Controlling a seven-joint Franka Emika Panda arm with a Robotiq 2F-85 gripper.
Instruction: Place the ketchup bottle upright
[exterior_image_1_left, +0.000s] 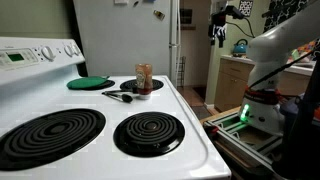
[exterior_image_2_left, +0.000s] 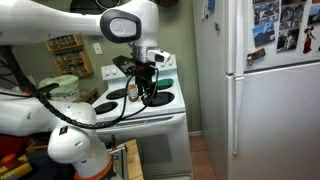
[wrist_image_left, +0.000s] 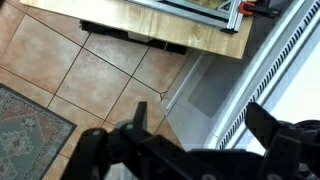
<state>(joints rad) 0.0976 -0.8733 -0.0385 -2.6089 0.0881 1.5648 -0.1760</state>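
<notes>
**Ketchup bottle upright on stove, fingers apart and off to the side**

Exterior view: the ketchup bottle (exterior_image_1_left: 144, 77) stands upright at the back of the white stove (exterior_image_1_left: 200, 135), behind the near coil burners. A black utensil (exterior_image_1_left: 120, 96) lies just left of it, and a flat green disc (exterior_image_1_left: 90, 83) sits to its side, apart from it. The white fridge (exterior_image_1_left: 120, 35) is behind. The white arm (exterior_image_1_left: 285, 45) is off past the stove edge, well apart from the bottle.

Exterior view: the arm (exterior_image_2_left: 120, 25) bends down in front of the stove. The fingers (exterior_image_2_left: 146, 93) are dark and too small to read here. The bottle can't be made out clearly.

Wrist view: the fingers (wrist_image_left: 130, 145) are spread wide apart with nothing between them. Below them are the tile floor (wrist_image_left: 90, 75), a rug corner (wrist_image_left: 25, 125) and a wooden board (wrist_image_left: 150, 25).
</notes>
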